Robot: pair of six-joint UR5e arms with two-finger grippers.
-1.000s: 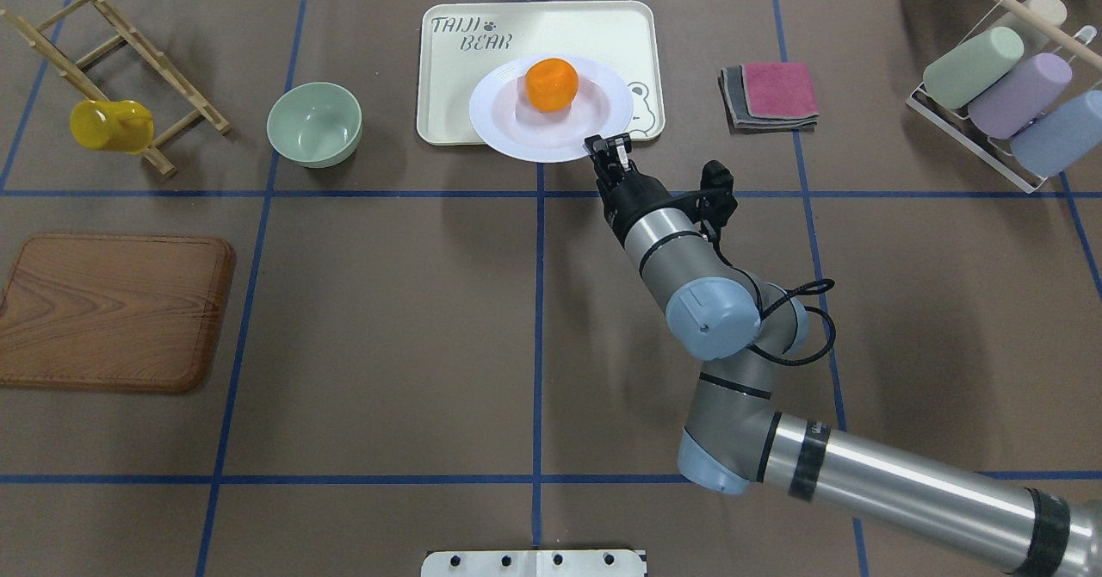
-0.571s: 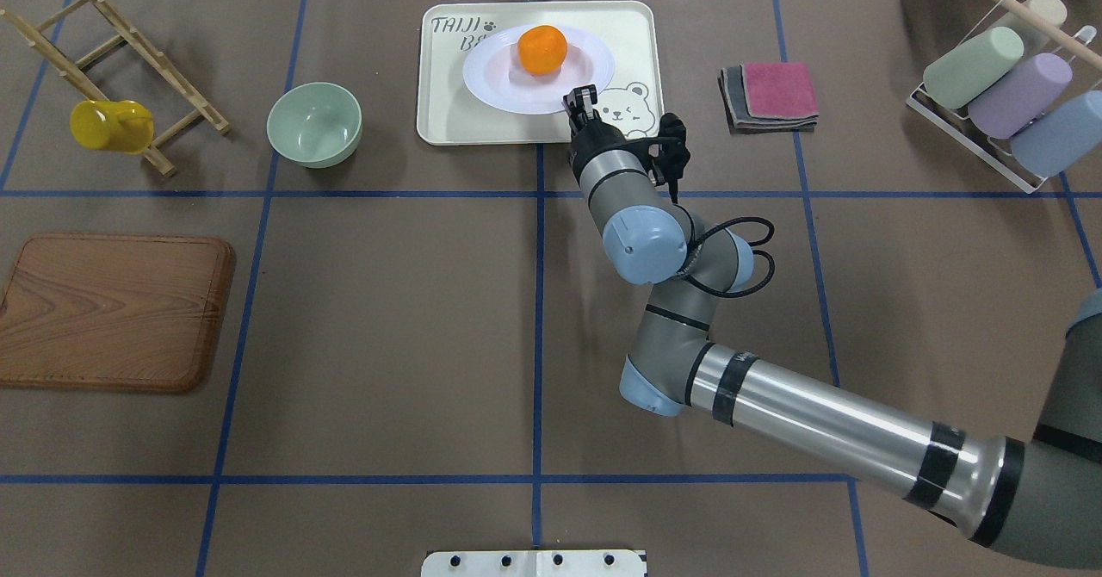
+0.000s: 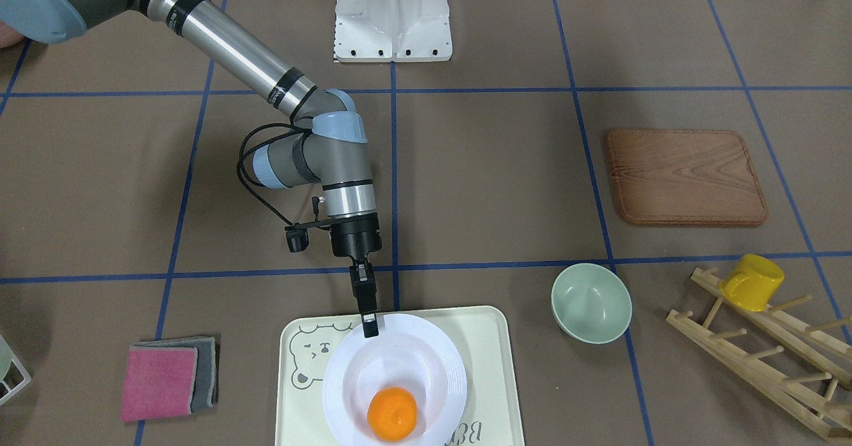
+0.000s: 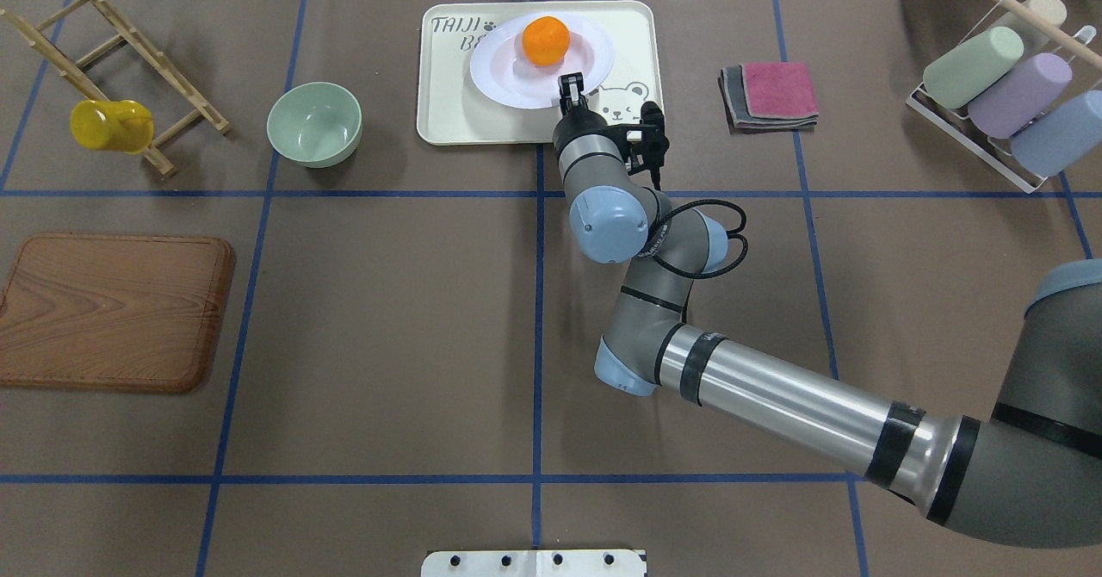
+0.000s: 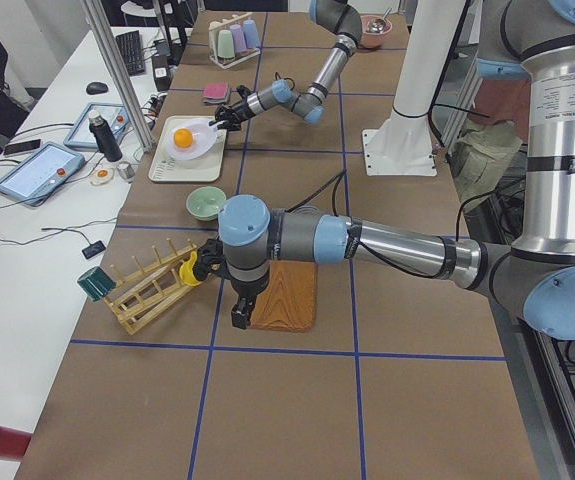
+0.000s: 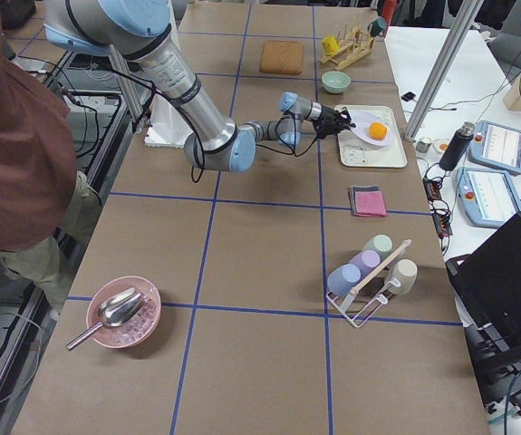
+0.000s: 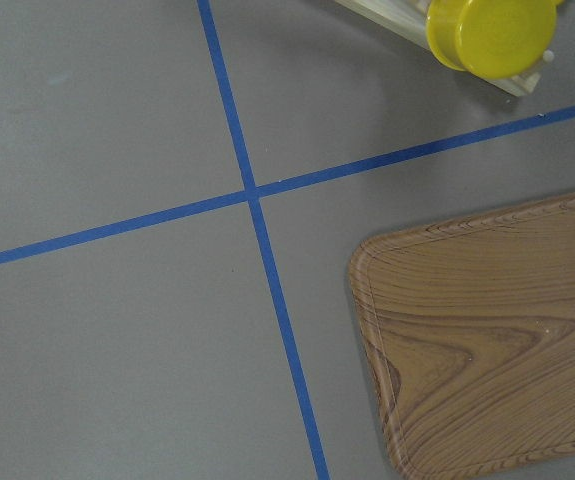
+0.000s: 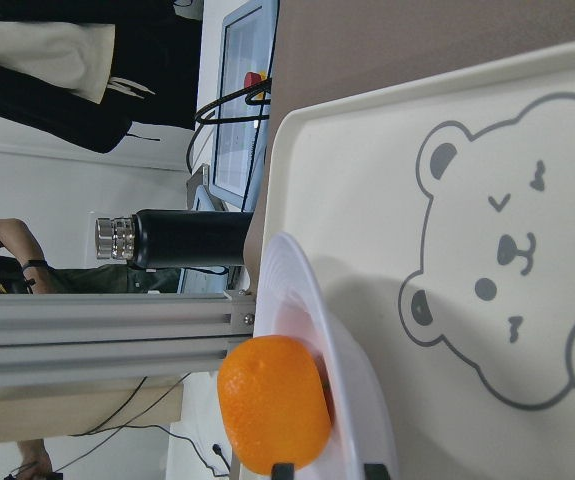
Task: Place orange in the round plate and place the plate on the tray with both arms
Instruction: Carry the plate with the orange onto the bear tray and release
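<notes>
The orange (image 4: 546, 40) lies in the well of the white round plate (image 4: 504, 73), and the plate is over the cream bear tray (image 4: 448, 95) at the table's far middle. My right gripper (image 4: 570, 84) is opening at the plate's near rim. The right wrist view shows the plate (image 8: 342, 380) edge-on over the tray (image 8: 387, 200) with the orange (image 8: 272, 403) in it. I cannot tell whether the plate rests on the tray. My left gripper (image 5: 239, 317) hangs over the wooden board, seen only from the side; I cannot tell its state.
A pale green bowl (image 4: 314, 123) sits left of the tray, with a yellow mug (image 4: 108, 125) on a wooden rack beyond it. Folded cloths (image 4: 770, 93) lie right of the tray and a cup rack (image 4: 999, 86) stands far right. The wooden board (image 4: 112, 310) is near left.
My right arm has carried the plate with the orange from the tray's near edge farther in over the tray. The elbow has swung left and the forearm has stretched out.
</notes>
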